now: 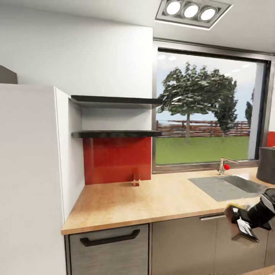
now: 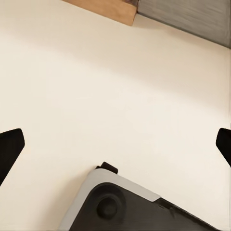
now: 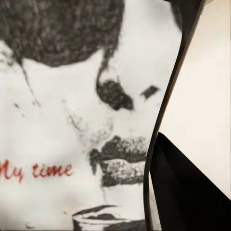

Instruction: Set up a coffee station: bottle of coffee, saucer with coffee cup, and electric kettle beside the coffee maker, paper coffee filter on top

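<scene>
The bottle of coffee [image 1: 237,223] sits at the lower right of the head view, clamped in the right gripper [image 1: 244,221] — yellow lid poking out toward the left, pale label facing down-ish, and the whole jar is tilted, hanging in front of the grey cabinet fronts just below the table edge [image 1: 145,219]. In the right wrist view the jar's label [image 3: 72,120] is right up against the camera, with a dark sketchy print and red "My time" lettering, and one black finger [image 3: 183,192] pressed along its side.

The coffee maker [image 1: 266,165] is a dark rounded shape at the right edge of the head view, standing on the table behind the steel sink [image 1: 229,187]. A small clear glass [image 1: 136,178] stands against the red backsplash [image 1: 116,160], under two dark shelves [image 1: 116,133].

Left gripper [image 2: 115,144] — its two black fingertips [image 2: 9,147] sit at opposite edges of the left wrist view, spread wide apart with nothing between them, over a cream floor.
</scene>
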Controlling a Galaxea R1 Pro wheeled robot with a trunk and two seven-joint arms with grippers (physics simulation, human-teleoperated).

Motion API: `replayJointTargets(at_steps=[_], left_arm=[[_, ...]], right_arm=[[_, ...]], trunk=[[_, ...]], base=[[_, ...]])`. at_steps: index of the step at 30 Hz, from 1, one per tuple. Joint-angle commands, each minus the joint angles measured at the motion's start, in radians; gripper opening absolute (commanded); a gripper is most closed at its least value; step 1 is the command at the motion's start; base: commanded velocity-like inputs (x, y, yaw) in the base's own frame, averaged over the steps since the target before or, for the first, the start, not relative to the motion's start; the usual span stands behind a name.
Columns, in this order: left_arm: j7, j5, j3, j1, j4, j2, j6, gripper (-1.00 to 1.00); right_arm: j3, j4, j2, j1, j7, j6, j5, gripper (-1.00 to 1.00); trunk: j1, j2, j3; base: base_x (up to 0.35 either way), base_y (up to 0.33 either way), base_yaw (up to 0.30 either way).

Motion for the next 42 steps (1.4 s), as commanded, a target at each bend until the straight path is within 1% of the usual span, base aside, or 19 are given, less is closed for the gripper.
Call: replayJointTargets(at_steps=[1,4,5,7,8,9,12,13,14,15,16,19,20,23,28,33,34,38,42], left_arm=[[-0.002,0.009,-0.006,0.001,-0.002,0.0,-0.001,1.0],[-0.002,0.013,-0.005,0.001,-0.002,0.0,-0.001,1.0],[-0.002,0.013,-0.006,0.001,-0.001,-0.001,-0.003,1.0],[-0.003,0.011,-0.006,0.001,-0.001,-0.001,-0.004,1.0],[-0.003,0.009,-0.005,0.001,-0.001,-0.001,-0.005,1.0],[-0.003,0.011,-0.006,0.001,-0.001,-0.001,-0.005,1.0],[-0.002,0.013,-0.006,0.001,-0.001,0.0,-0.005,1.0],[-0.005,0.013,-0.004,0.001,-0.002,-0.001,-0.006,1.0],[-0.007,0.013,-0.003,0.001,-0.002,-0.002,-0.007,1.0],[-0.008,0.013,-0.003,0.001,-0.002,-0.004,-0.007,1.0],[-0.01,0.014,-0.002,0.001,-0.002,-0.014,-0.007,1.0],[-0.012,0.015,0.0,0.001,-0.002,-0.042,-0.008,1.0],[-0.012,0.015,-0.001,0.001,-0.003,-0.072,-0.008,1.0],[-0.012,0.014,-0.003,0.001,-0.011,-0.093,-0.008,1.0],[-0.014,0.012,-0.006,0.001,-0.035,-0.103,-0.008,1.0],[-0.015,0.004,-0.009,0.001,-0.069,-0.111,-0.009,1.0],[-0.015,0.003,-0.01,0.001,-0.067,-0.114,-0.009,1.0],[-0.016,0.004,-0.008,0.001,-0.062,-0.115,-0.011,1.0],[-0.016,0.009,-0.004,0.001,-0.059,-0.115,-0.053,1.0]], right_arm=[[0.0,0.001,-0.001,0.012,0.004,-0.004,-0.017,-1.0],[0.001,0.002,0.005,0.115,-0.002,-0.058,-0.017,-1.0],[0.001,0.002,0.012,0.152,-0.006,-0.078,-0.018,-1.0],[0.001,0.002,0.029,0.194,-0.012,-0.108,-0.018,-1.0],[0.001,0.002,0.044,0.227,-0.017,-0.132,-0.019,-1.0],[0.0,0.002,0.104,0.326,-0.057,-0.227,-0.02,-1.0],[0.0,0.002,0.169,0.409,-0.116,-0.319,-0.021,-1.0],[0.0,0.002,0.243,0.517,-0.209,-0.436,-0.021,-1.0],[0.0,0.002,0.255,0.542,-0.228,-0.466,-0.021,-1.0],[0.0,0.002,0.259,0.557,-0.239,-0.487,-0.021,-1.0],[0.0,0.002,0.266,0.6,-0.264,-0.546,-0.021,-1.0],[0.0,0.002,0.278,0.675,-0.287,-0.629,-0.02,-1.0],[0.0,0.002,0.292,0.743,-0.293,-0.713,-0.019,-1.0],[0.0,0.002,0.297,0.781,-0.294,-0.784,-0.018,-1.0],[-0.002,0.0,0.297,0.801,-0.297,-0.845,-0.019,-1.0],[-0.002,-0.002,0.294,0.804,-0.305,-0.962,-0.011,-1.0],[-0.001,-0.001,0.292,0.804,-0.315,-0.995,-0.011,-1.0],[-0.001,0.0,0.288,0.804,-0.356,-1.027,-0.011,-1.0],[0.0,0.001,0.277,0.811,-0.392,-1.075,-0.011,-1.0]], trunk=[[0.0,-0.001,0.001],[0.0,-0.001,0.005],[0.0,-0.001,0.007],[0.0,-0.001,0.009],[0.0,-0.001,0.011],[0.0,-0.001,0.011],[0.0,-0.001,0.012],[0.0,-0.001,0.012],[0.0,-0.001,0.012],[0.0,-0.001,0.012],[0.0,-0.001,0.012],[0.0,-0.001,0.012],[0.0,-0.001,0.012],[0.0,-0.001,0.009],[0.0,-0.001,0.002],[0.0,-0.001,-0.006],[0.0,-0.001,-0.008],[0.0,-0.001,-0.014],[0.0,-0.001,-0.021]], base=[[0.0,0.0,-0.201],[0.0,0.0,-0.201],[0.0,0.0,-0.199],[0.0,0.0,-0.198],[0.0,0.0,-0.197],[0.0,0.0,-0.097],[0.0,0.0,-0.042],[0.0,0.0,-0.004],[0.0,0.0,-0.003],[0.0,0.0,-0.002],[0.0,0.0,-0.001],[0.0,0.0,0.0],[0.0,0.0,0.0],[0.0,0.0,0.0],[0.0,0.0,0.0],[0.0,0.0,-0.046],[0.0,0.0,-0.017],[0.0,0.0,-0.008],[0.0,0.0,-0.001]])
